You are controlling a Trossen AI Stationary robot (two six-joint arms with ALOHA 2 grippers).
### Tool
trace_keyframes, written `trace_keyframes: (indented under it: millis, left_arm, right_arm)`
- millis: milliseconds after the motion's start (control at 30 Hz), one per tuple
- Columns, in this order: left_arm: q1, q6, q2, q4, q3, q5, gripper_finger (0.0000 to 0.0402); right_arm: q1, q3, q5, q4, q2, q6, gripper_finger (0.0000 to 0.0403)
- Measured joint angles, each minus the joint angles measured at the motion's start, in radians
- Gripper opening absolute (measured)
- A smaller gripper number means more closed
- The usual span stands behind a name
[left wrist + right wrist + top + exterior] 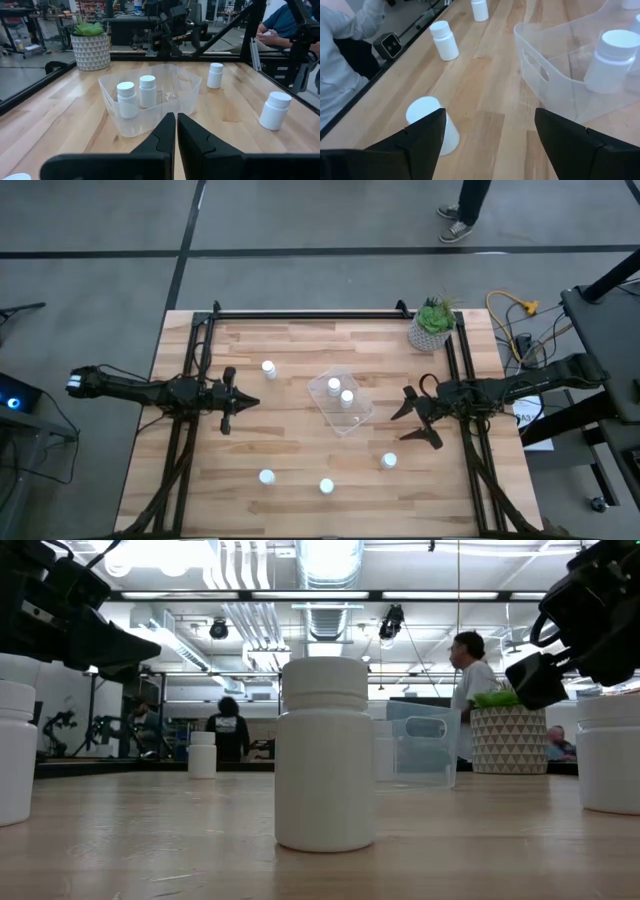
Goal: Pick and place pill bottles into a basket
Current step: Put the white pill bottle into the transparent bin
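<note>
The clear basket [341, 404] stands mid-table with two white pill bottles [334, 386] [347, 397] upright inside; they also show in the left wrist view [126, 99] [147, 91]. Other bottles stand on their bases on the table: one far left of the basket [268, 368], two near the front edge [266, 476] [326, 486], and one to the front right [389, 461]. My left gripper [252, 402] [176, 116] is shut and empty, left of the basket and pointing at it. My right gripper [402, 418] [490, 117] is open and empty, right of the basket, with the front-right bottle [427, 120] just beyond one finger.
A pale patterned pot with a green plant [432, 325] stands at the far right corner. Dark frame rails [300, 314] run along the table's far edge and both sides. People stand in the room behind the table [470, 665].
</note>
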Motion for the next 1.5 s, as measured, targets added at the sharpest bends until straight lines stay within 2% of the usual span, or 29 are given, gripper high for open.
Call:
trace_keyframes:
  millis: [100, 200, 500, 967, 1500]
  left_arm:
    - [0.0, -0.001, 0.001, 0.0, 0.0, -0.002, 0.0]
    - [0.0, -0.001, 0.002, 0.0, 0.0, -0.002, 0.0]
    - [0.0, -0.002, 0.0, 0.005, 0.0, -0.002, 0.0]
    - [0.0, -0.002, 0.001, 0.033, 0.0, -0.002, 0.0]
    - [0.0, -0.002, 0.002, 0.033, 0.0, -0.002, 0.0]
  right_arm:
    - [0.0, 0.0, -0.021, 0.0, 0.021, -0.005, 0.0292]
    - [0.0, 0.0, -0.085, 0.015, 0.053, -0.048, 0.0294]
    - [0.014, 0.0, -0.159, 0.147, 0.176, -0.101, 0.0287]
    - [0.086, 0.008, -0.161, 0.353, 0.384, -0.097, 0.0282]
    - [0.135, 0.135, -0.16, 0.358, 0.612, -0.105, 0.0276]
